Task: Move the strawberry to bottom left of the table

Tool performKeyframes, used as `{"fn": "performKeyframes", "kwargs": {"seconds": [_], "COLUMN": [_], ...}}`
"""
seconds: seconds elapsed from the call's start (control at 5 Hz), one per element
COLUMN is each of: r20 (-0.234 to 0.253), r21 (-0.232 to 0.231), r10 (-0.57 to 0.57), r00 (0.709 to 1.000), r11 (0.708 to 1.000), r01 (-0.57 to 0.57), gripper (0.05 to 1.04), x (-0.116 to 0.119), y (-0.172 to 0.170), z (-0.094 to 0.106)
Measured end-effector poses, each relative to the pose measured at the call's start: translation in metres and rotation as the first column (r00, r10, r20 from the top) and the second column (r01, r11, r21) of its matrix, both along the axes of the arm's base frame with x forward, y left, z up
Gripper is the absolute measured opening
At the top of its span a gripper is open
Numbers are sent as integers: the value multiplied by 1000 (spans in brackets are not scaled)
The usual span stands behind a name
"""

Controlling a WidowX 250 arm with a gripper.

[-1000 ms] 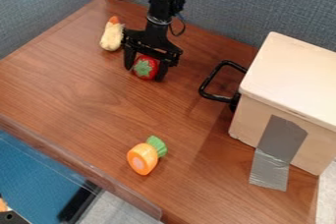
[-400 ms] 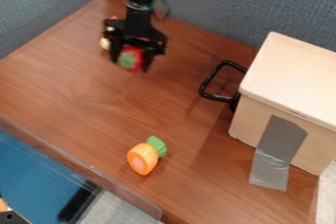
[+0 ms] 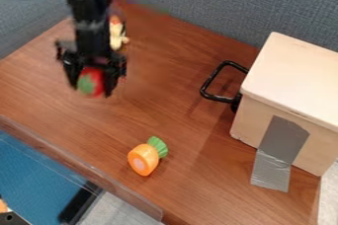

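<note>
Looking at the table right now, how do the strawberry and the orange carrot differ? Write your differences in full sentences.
The strawberry is red, while the carrot is orange. The strawberry is held in the claw, whereas the carrot lies on the table. The strawberry's green end faces the camera; the carrot's green top points away. Both have green parts.

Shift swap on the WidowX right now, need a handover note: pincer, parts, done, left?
Pincer: closed on the strawberry, over the left part of the table; looks lifted off the wood.
Others: yellow toy behind the pincer, to its right in the image; orange toy carrot near the front edge; pale box at right.
Done: strawberry grasped.
Left: bring it to the table's bottom left, lower, release, back off. I'd watch the front edge when setting down.
</note>
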State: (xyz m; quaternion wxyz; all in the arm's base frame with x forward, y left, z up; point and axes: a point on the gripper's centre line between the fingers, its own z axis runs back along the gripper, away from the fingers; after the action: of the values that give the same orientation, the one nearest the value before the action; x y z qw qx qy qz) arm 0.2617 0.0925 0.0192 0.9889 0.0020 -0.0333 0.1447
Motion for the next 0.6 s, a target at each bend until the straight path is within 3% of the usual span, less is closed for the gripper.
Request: {"fn": "performKeyframes", "kwargs": {"seconds": [0.2,0.4,0.6], "r20": [-7,-39,-57], "r21": [27,62,88], "r10": [20,11,5], "r00": [1000,999,998], "r11": [999,998,996], "r01": [-19,-9,0], "gripper": [786,786,859], "x": [-25,-33,-35], "y": [11,16,21], "z": [-19,-36,-40]}}
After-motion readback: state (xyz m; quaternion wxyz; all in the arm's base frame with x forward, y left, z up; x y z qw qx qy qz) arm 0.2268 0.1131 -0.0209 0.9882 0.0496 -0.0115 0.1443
